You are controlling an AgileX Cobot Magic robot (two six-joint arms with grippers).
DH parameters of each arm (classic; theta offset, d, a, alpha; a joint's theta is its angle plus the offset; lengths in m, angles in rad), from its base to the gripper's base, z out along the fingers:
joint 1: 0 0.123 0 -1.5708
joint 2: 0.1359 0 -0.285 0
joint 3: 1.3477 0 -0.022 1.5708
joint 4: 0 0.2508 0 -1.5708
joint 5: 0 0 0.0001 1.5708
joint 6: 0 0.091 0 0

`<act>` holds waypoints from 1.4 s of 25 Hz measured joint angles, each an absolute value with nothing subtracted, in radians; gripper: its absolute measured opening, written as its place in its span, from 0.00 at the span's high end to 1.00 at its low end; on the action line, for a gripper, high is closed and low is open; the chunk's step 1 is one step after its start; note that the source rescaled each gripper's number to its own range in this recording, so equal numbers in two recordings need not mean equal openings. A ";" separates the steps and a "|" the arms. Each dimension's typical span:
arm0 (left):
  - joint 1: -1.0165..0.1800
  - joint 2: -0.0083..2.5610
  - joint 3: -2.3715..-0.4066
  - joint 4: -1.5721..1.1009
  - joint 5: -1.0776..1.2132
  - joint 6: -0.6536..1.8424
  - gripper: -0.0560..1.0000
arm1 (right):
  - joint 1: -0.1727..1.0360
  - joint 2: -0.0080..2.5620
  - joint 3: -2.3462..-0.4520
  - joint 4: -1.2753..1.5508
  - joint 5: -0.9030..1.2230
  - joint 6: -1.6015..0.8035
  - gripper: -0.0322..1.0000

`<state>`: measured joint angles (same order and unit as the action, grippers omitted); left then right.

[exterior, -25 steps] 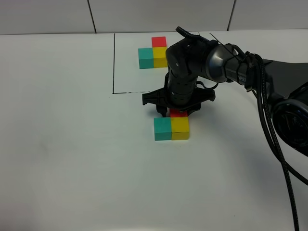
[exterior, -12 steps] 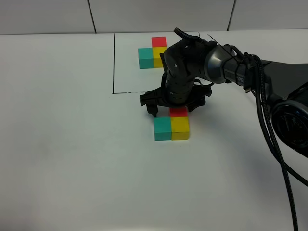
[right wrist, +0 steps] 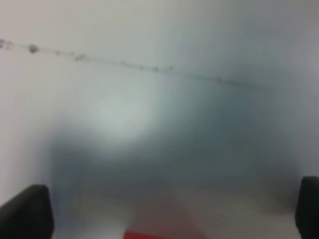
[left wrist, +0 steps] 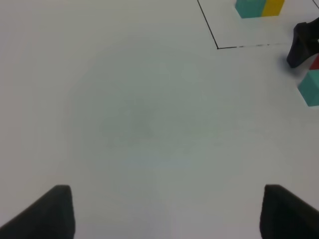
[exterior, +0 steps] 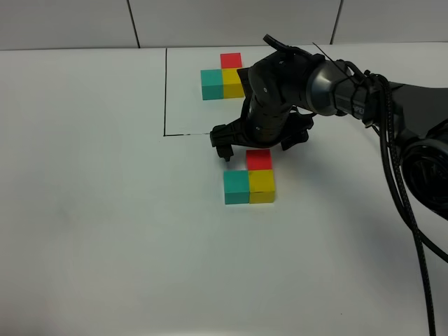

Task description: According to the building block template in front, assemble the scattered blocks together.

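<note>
The building block template sits inside the black drawn line: teal cube and yellow cube in a row, red cube behind the yellow. Nearer, the scattered blocks touch in the same L: teal, yellow, red. My right gripper hangs open just behind and above that red cube, holding nothing. Its wrist view is blurred, with the red cube low between the fingers. My left gripper is open over bare table, far from the blocks.
White table all around. The right arm and its cables stretch in from the right side. The left wrist view catches a right-gripper finger beside the scattered teal cube.
My right gripper has opened, let go of the red cube and drawn up and back toward the black line. The red cube stays against the yellow one. The left arm has not moved.
</note>
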<state>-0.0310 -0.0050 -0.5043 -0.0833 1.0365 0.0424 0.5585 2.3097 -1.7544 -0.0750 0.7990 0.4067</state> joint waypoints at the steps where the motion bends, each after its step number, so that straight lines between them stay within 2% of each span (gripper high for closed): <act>1: -0.031 -0.005 -0.504 -0.083 1.036 0.042 0.19 | 0.554 2.296 -1.754 -0.077 0.798 0.401 0.00; 7: -0.031 -0.005 -0.504 -0.083 1.036 0.042 0.19 | 0.485 2.186 -1.754 -0.076 0.796 0.323 0.00; 16: -0.031 -0.005 -0.504 -0.083 1.036 0.042 0.19 | 0.234 2.062 -1.715 0.000 0.857 0.162 0.00; 25: -0.031 -0.005 -0.504 -0.083 1.036 0.042 0.19 | 0.170 1.768 -1.250 0.023 0.590 0.068 0.00; 35: -0.031 -0.005 -0.504 -0.083 1.036 0.042 0.19 | 0.148 1.271 -1.013 -0.025 0.637 0.059 0.00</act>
